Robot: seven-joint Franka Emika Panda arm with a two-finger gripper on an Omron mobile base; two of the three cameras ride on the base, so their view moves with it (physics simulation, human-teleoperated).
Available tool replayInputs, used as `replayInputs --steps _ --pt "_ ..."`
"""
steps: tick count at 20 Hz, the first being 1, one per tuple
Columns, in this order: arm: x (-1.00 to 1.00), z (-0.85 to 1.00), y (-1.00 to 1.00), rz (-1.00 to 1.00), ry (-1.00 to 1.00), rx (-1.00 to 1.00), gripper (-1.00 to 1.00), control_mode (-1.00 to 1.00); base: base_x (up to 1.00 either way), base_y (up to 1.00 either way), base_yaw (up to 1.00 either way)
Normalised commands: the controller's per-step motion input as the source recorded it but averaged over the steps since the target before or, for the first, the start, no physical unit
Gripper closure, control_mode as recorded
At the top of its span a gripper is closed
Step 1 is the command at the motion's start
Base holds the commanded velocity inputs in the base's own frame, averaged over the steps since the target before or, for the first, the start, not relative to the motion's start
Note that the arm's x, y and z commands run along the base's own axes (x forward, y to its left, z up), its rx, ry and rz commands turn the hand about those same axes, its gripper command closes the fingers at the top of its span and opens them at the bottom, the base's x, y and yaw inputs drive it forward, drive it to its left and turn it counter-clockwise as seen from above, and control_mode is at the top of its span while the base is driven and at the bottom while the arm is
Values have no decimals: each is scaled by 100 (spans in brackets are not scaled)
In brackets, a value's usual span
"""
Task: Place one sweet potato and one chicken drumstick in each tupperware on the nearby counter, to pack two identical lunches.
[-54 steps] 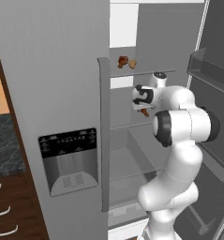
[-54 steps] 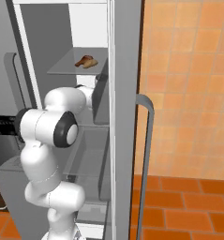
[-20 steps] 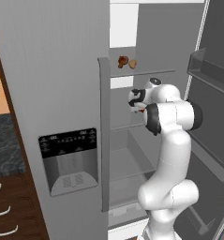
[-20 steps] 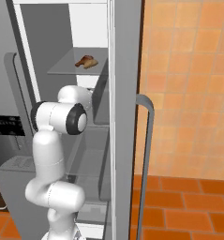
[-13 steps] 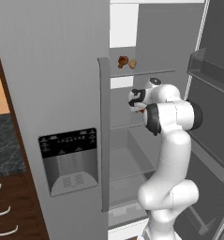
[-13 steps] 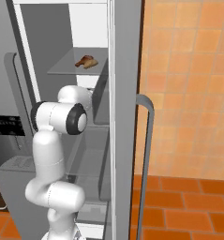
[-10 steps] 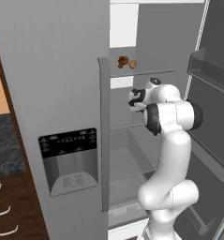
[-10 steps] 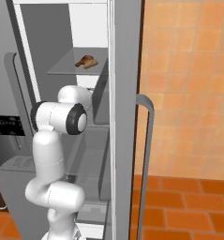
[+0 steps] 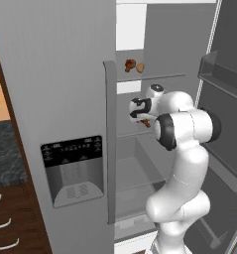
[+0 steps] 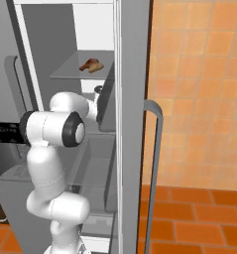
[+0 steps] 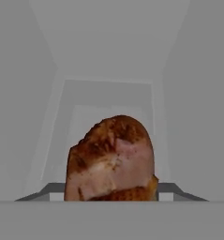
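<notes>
1. Inside the open fridge [image 9: 154, 149], the white arm is reaching in over a middle shelf, and the pincer [image 9: 140, 118] is holding a red-brown chicken drumstick [image 9: 146, 122] above that shelf; the hand is hiding most of the piece in the left base view.
2. Close up in the hand view, the drumstick [image 11: 111, 159] is sitting low and centred, right in front of the camera, its brown skin and paler meat facing the lens; its lower edge is cut off by a flat grey band across the bottom of that view.
3. Judging by the jaws standing partly drawn in and the piece lying right at them, the pincer is looking narrowed about the drumstick and is gripping the meat.
4. Up on the higher shelf [image 10: 73, 75], a second drumstick [image 9: 130, 64] is lying just beside a tan sweet potato [image 9: 140, 68]; from the right base view the same pair [image 10: 91, 65] is lying close together near the back of that shelf.
5. Far to the left in the left base view, a strip of the dark marbled tabletop [image 9: 6, 158] is showing above brown drawers [image 9: 8, 218] with curved silver handles, well apart from the arm.
6. Left of the arm, the closed grey fridge door [image 9: 60, 99] is carrying a dispenser panel [image 9: 73, 168].
</notes>
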Motion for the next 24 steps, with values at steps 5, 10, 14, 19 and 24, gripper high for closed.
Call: replayInputs --steps 5,10,14,19,24 --pt "-69 15 61 0 7 0 100 -100 0 0 0" --pt "-98 76 -6 3 9 2 100 -100 0 0 0" --pt "-100 83 -5 1 7 3 100 -100 0 0 0" --pt "-100 1 0 0 -7 5 100 -100 0 0 0" --pt "-99 2 0 0 -7 1 100 -100 0 0 0"
